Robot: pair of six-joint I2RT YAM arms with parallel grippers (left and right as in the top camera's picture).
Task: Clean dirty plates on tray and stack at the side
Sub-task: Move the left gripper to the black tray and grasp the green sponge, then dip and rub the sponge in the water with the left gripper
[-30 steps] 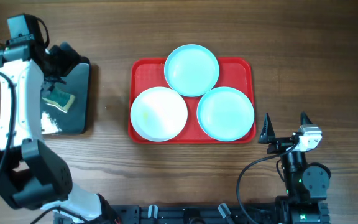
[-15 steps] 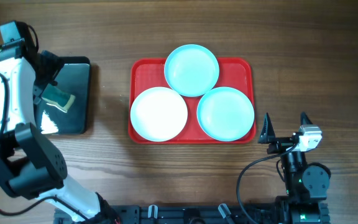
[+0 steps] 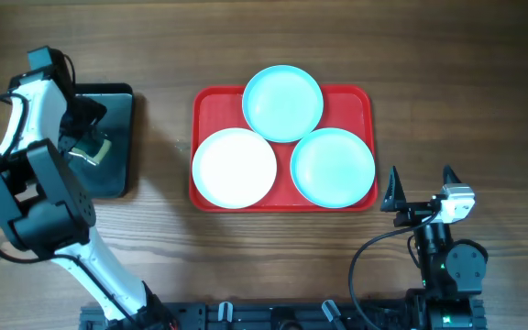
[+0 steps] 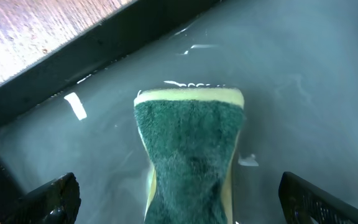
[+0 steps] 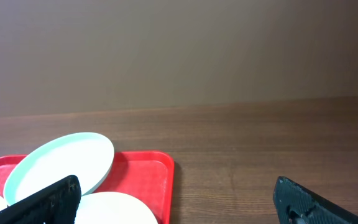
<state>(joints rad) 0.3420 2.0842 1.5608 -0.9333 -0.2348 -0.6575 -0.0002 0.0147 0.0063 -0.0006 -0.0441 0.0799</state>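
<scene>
At nine o'clock the left gripper (image 4: 182,202) straddles the sponge (image 4: 188,143), jaws wide apart, likely to grab it for the plates (image 3: 282,103) on the centre red tray (image 3: 216,99); the right gripper (image 3: 422,188) sits agape at four o'clock.

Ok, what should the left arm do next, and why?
Probably lower the left pincer and close it on the sponge: its jaws stand open on either side of the sponge, which lies in the black tray, not yet gripped.

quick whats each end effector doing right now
left end effector: open over the sponge, not gripping it
right end effector: open, empty
</scene>
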